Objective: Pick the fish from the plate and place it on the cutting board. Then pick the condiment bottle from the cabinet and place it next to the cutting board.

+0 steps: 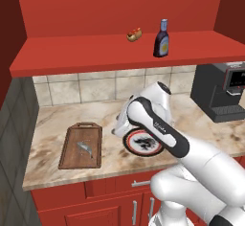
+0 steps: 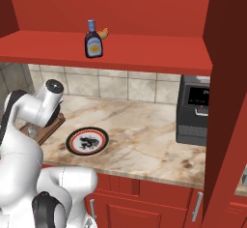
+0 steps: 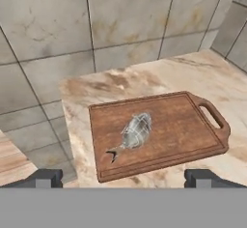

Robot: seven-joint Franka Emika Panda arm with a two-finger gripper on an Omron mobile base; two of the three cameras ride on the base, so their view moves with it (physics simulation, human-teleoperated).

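The small silvery fish [image 3: 135,131] lies flat near the middle of the dark wooden cutting board [image 3: 183,125], also seen as the fish [image 1: 85,148] on the board [image 1: 69,146] at the counter's left. My gripper [image 3: 123,178] is open and empty, hanging back from the board's near edge and looking at it. The round plate [image 1: 139,144] with its black motif sits right of the board, partly hidden by my arm, and shows whole as the plate [image 2: 87,140]. The condiment bottle [image 1: 161,39] with its blue cap stands upright on the red cabinet shelf [image 1: 86,52].
A small hot dog [image 1: 134,34] lies on the shelf left of the bottle. A dark coffee machine [image 1: 222,91] stands at the counter's right end. A tiled wall backs the counter, and a grey tiled side wall [image 1: 16,139] closes its left end.
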